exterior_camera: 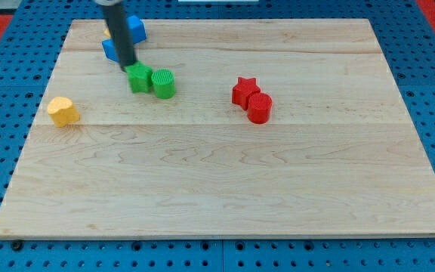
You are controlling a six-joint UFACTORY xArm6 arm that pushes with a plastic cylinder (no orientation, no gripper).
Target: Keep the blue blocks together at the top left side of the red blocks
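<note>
Two blue blocks (124,38) huddle top left, well apart from the red blocks (251,98); my tip (129,68), no pincer, touches the green star (139,78).

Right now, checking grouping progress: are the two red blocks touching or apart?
Touching: the red star and red cylinder press together with no gap showing.

The red blocks (251,99) have bare table (225,189) on every side. Toward the view's upper left of them, two green blocks (152,80) stand touching, below the straight line to the blue blocks (124,38).
</note>
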